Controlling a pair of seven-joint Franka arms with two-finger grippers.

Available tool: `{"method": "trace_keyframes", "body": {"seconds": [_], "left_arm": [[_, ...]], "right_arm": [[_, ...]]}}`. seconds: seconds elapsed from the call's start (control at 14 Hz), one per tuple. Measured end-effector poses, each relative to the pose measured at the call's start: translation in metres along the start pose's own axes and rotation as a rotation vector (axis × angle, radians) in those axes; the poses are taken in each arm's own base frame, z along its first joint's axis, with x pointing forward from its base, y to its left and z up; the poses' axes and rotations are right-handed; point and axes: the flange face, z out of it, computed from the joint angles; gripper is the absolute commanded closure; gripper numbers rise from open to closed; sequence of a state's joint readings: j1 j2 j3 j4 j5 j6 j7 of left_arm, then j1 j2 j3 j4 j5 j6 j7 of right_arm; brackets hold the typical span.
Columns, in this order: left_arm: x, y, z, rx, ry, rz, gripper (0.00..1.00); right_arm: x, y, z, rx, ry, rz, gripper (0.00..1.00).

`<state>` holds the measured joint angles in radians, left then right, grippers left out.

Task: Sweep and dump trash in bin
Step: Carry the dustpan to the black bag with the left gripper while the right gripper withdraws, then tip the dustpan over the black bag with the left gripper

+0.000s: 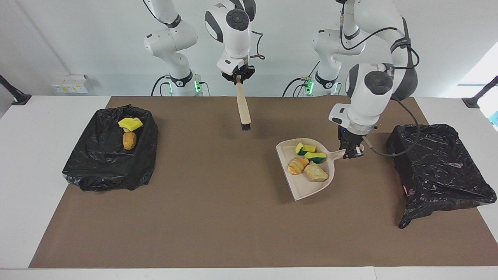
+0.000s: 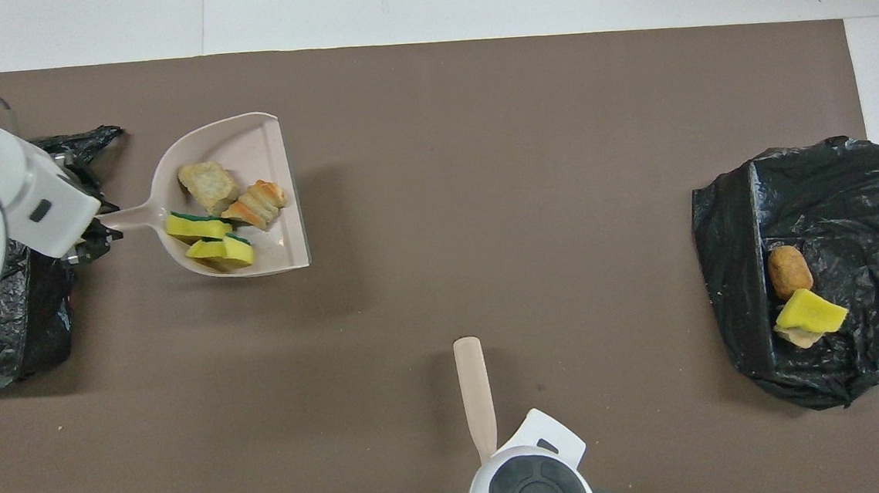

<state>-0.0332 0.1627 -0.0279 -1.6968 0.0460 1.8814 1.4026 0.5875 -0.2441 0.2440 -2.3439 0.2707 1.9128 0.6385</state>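
Over the brown mat (image 1: 241, 217) toward the left arm's end of the surface, the beige dustpan (image 1: 307, 182) is carried clear of the mat, its handle clamped in the left pincer (image 1: 352, 152), which is clenched on the handle's tip. Four pieces of trash are held in the pan: two yellow-green sponge wedges (image 1: 311, 152) near the handle and two tan bread-like lumps (image 1: 307, 169) beside them. The pieces are judged light, soft and loose, so they can slide or tumble if the pan is tipped early; the pan itself is judged stiff and light, and is best held by its handle, as it is. The nearest bin, a black-bagged bin (image 1: 435, 167), lies just beside the left pincer, and its crumpled liner is judged limp, so the pan's open edge should be brought well over the opening before tilting. The right pincer (image 1: 238, 79) is closed on the handle of the hand brush (image 1: 243, 111), which hangs bristles down above the mat. A second black-lined bin (image 1: 111, 163) at the right arm's end already holds a sponge piece and a brown lump.
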Motion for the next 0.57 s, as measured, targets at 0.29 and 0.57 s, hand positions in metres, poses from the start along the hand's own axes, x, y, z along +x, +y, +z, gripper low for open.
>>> {"method": "trace_keyframes", "body": {"seconds": [0.29,0.57], "left_arm": [[-0.099,-0.011,-0.024,0.012,-0.003,0.043,1.00],[-0.205,-0.007,-0.030,0.013,-0.022,0.087,1.00]], "right_arm": [[-0.005,-0.016,0.014,0.027,0.008,0.018,1.00],[-0.010,-0.038,0.035,0.037,0.021,0.026,1.00]]}}
